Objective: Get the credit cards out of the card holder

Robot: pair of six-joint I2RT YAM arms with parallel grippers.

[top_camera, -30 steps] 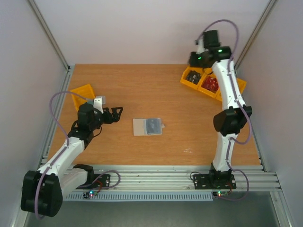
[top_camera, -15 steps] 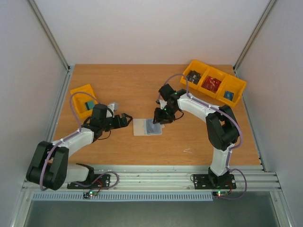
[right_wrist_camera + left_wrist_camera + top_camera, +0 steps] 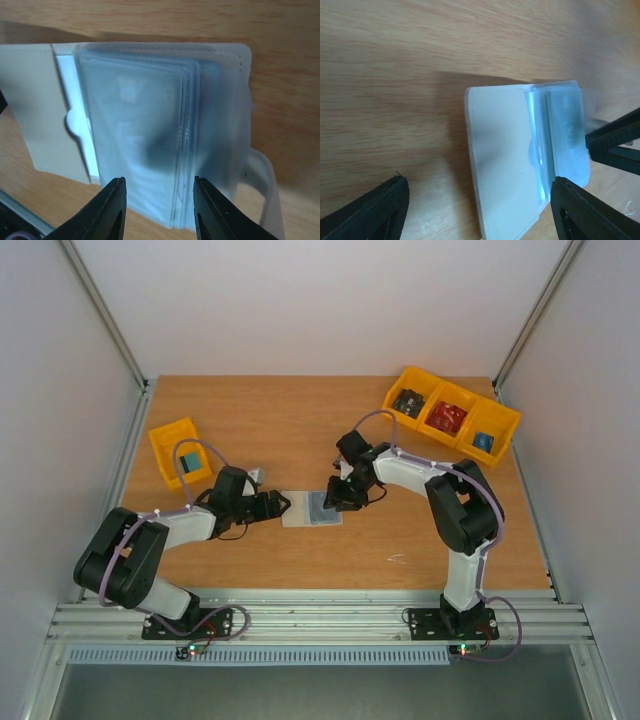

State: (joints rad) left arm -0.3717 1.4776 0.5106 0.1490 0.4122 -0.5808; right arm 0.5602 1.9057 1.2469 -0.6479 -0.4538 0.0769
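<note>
Card holder [image 3: 312, 508] lies open on the bench [image 3: 250, 420]. Left end effector [image 3: 277, 506], fingers apart, straddles its left edge. Right end effector [image 3: 334, 496], fingers apart, is over its right half.

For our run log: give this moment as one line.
card holder: open | credit cards: inside holder | left gripper: open, at holder edge | right gripper: open, over holder

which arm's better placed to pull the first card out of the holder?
Right. The right gripper hangs open over the card holder's clear pockets, the cards right below it. The left gripper sits at the plain flap, probably better for pinning it.
</note>
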